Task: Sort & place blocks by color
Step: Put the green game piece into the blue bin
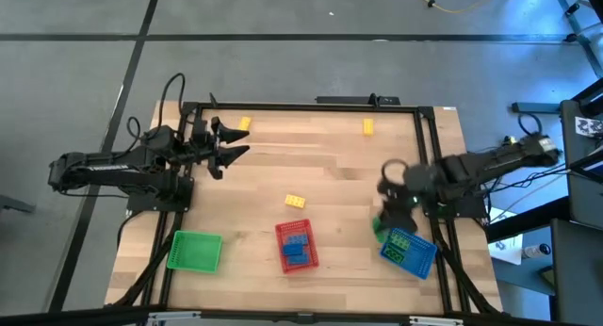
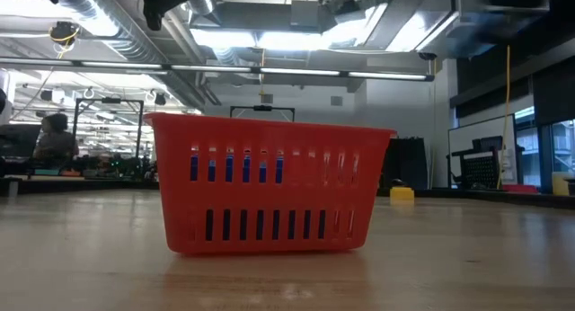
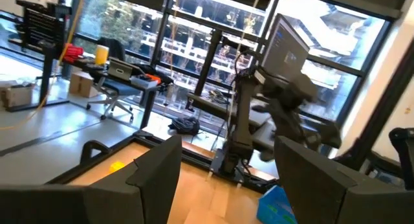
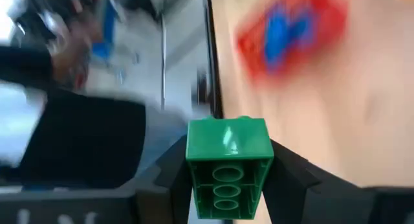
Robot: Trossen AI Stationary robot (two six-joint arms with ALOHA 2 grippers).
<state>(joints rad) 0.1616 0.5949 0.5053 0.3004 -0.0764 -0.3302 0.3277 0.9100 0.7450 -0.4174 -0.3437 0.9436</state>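
Note:
My right gripper point(image 1: 382, 222) is shut on a green block point(image 4: 226, 166) beside the blue tray point(image 1: 408, 251), which holds green blocks. The red tray point(image 1: 296, 246) at the near middle holds blue blocks point(image 2: 238, 167). The green tray point(image 1: 195, 251) stands near left. Three yellow blocks rest flat on the table: one at far left point(image 1: 243, 124), one at far right point(image 1: 367, 127) and one in the middle point(image 1: 296, 202). My left gripper point(image 1: 240, 143) hovers open next to the far-left yellow block. My right gripper pinches the green block by two opposite side faces point(image 4: 194, 179), one finger on each side. The block's hollow underside faces the wrist camera. In the high view the gripper covers most of the block point(image 1: 378, 229), which sits just off the blue tray's left edge.
The trays line the near edge. A black frame point(image 1: 301, 105) borders the table. The wood between the middle yellow block and the far edge is bare. In the left wrist view the right arm point(image 3: 272, 101) shows across the table.

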